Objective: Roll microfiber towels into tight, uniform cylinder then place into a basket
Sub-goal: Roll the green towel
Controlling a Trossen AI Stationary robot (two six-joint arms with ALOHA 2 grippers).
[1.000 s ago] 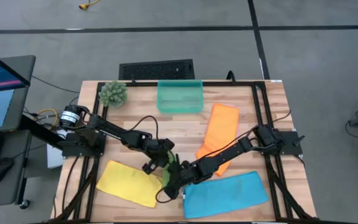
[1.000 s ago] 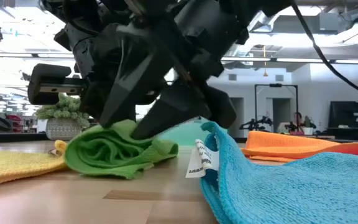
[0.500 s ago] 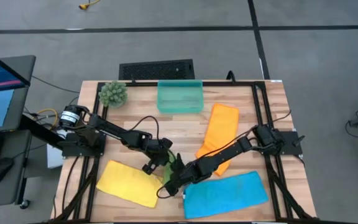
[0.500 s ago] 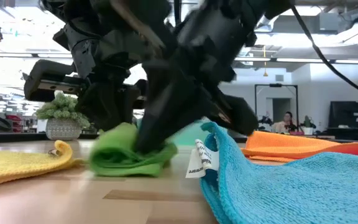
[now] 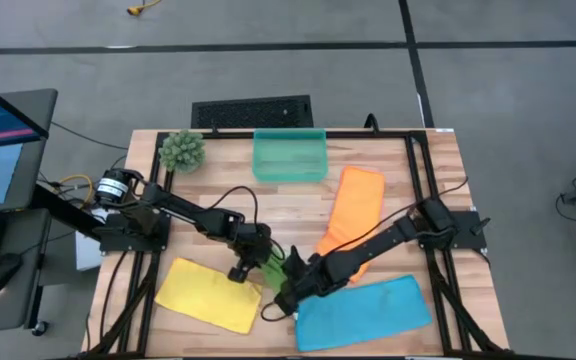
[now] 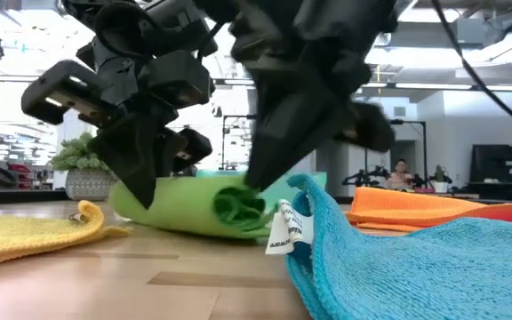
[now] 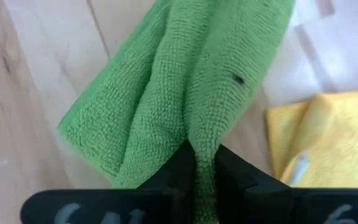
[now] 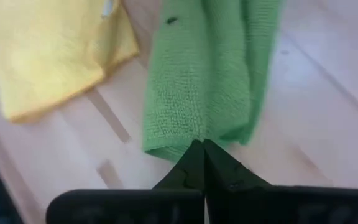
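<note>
Stretched out now between the two arms, the green towel (image 6: 198, 206) is no longer the bunched heap of a second ago. Left tool (image 7: 202, 163) is clenched on one end of it, and the right tool (image 8: 202, 155) has clamped onto the other end. It sits near the counter's (image 5: 218, 205) front, between the yellow towel (image 5: 206, 294) and the blue towel (image 5: 363, 313).
</note>
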